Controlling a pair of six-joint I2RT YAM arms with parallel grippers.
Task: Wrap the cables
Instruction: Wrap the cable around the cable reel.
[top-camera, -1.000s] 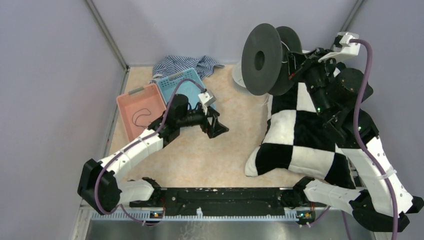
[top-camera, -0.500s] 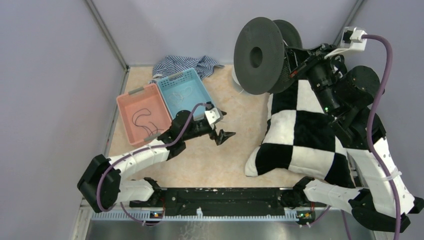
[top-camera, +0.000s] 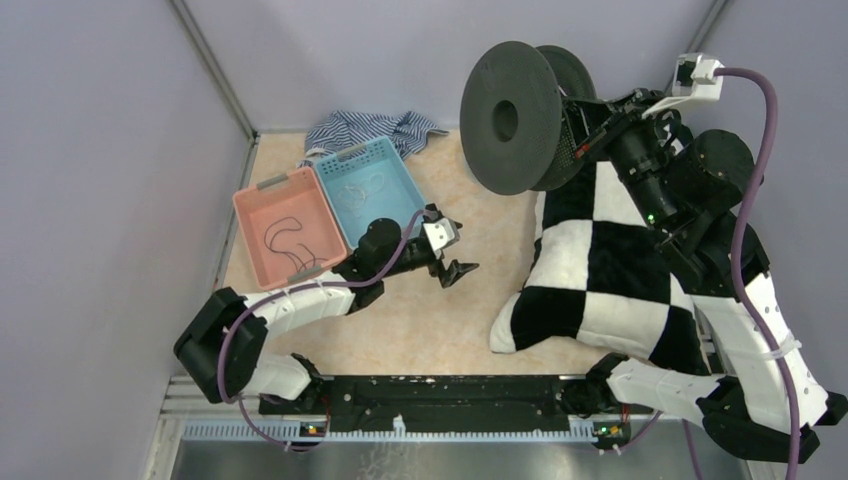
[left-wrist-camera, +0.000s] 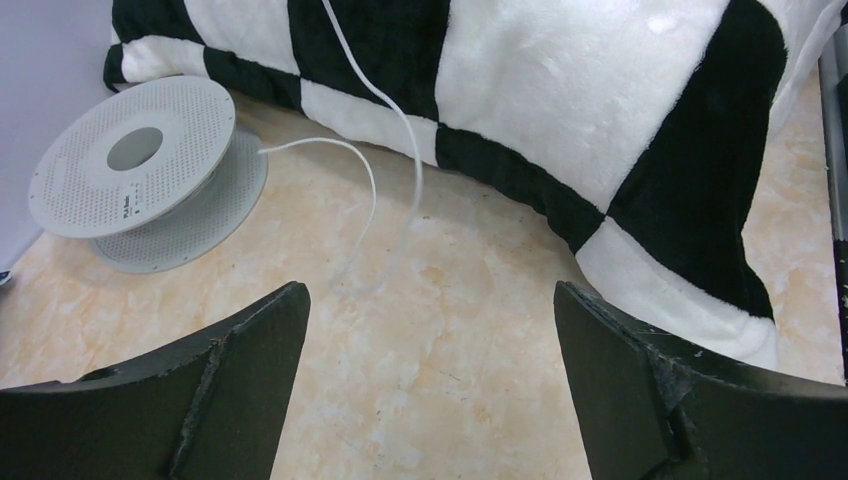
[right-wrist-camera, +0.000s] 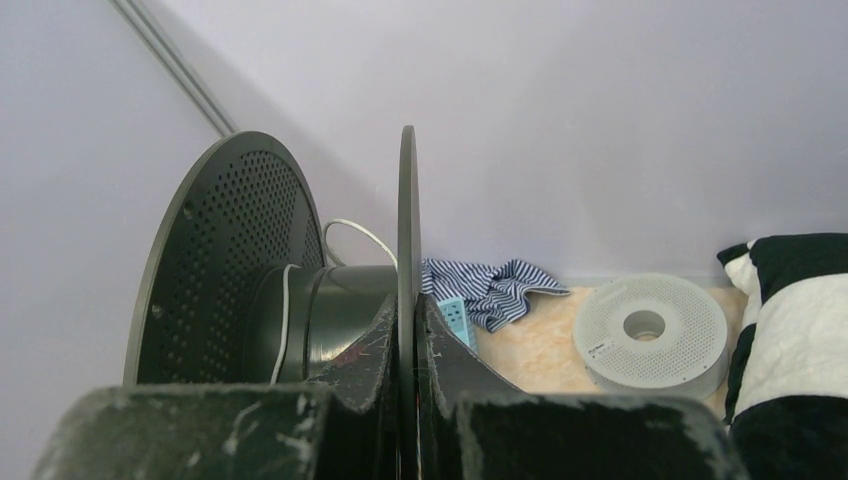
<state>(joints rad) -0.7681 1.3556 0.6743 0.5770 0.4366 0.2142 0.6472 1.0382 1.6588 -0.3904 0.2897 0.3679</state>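
Your left tool (top-camera: 455, 268) stands wide open and empty, low over the counter (top-camera: 420, 320). Over the last second it has swung away from the baskets toward the checkered pillow (top-camera: 610, 270). Treat this as the approach to the white cable (left-wrist-camera: 413, 140). That cable hangs down in front of the pillow and loops in the air above the counter directly ahead of the jaws, untouched. Your right tool (right-wrist-camera: 407, 335) is clamped on a flange of the black spool (top-camera: 505, 118), held aloft and now shifted slightly left. A turn of white cable shows on its hub. The black cable (top-camera: 280, 225) lies in the pink basket (top-camera: 243, 222). Bare counter lies ahead. The pillow edge bounds the right; the white spool (left-wrist-camera: 150, 170) sits far left.
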